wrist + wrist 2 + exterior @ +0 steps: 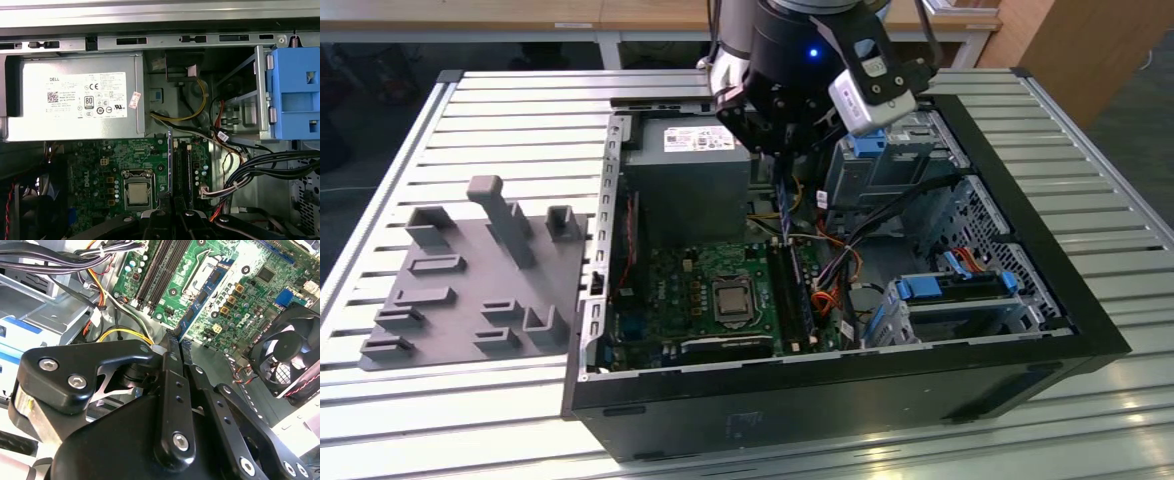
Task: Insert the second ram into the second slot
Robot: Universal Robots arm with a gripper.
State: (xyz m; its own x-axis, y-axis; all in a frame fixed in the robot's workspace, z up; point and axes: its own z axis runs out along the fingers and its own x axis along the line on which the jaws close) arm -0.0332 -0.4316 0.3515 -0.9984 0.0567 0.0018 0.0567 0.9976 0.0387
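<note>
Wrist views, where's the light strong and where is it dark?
First wrist view: power supply label bright; fan and the gripper, shut on the second ram, in shadow. Second wrist view: motherboard well lit, gripper a dark foreground.

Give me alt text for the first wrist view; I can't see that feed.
The claw grips the second ram edge-on, a thin dark strip running parallel to the black memory slots on the green motherboard. Next to the slots sits the processor socket; farther off are a silver power supply and a blue drive bracket.
</note>
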